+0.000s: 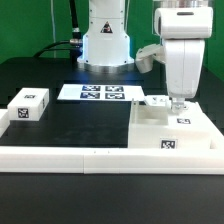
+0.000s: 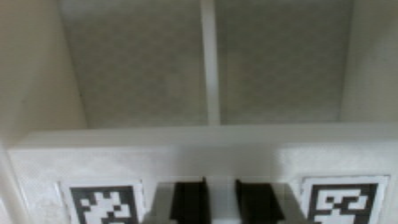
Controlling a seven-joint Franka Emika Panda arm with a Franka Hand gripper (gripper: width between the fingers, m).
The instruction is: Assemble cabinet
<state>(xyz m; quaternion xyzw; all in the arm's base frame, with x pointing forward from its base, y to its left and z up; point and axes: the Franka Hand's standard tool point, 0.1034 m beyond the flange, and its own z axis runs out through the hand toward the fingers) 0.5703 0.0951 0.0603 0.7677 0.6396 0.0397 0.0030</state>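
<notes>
The large boxy white plastic cabinet body [image 1: 150, 128] sits on the black worktop [image 1: 70, 125] toward the exterior view's right, its open side up. The arm's white end effector [image 1: 178, 103] hangs over its tagged top beside the opening, tips down at the rim. In the wrist view the dark fingers [image 2: 183, 200] are clenched almost together, flanked by two square tags, with the divided interior below; a thin pale sliver shows between them, and I cannot tell whether something is pinched there. A small white tagged panel [image 1: 155, 100] rests on the body just beside the end effector; a loose white tagged block [image 1: 30, 106] lies well apart on the exterior view's left, beside the flat white marker board [image 1: 100, 93].

To my eye the step in hand is work at the body's tagged top, seating or nudging a panel. The next move would call for a straight lift clear of the walls, without dragging the body, before going for the loose block.
</notes>
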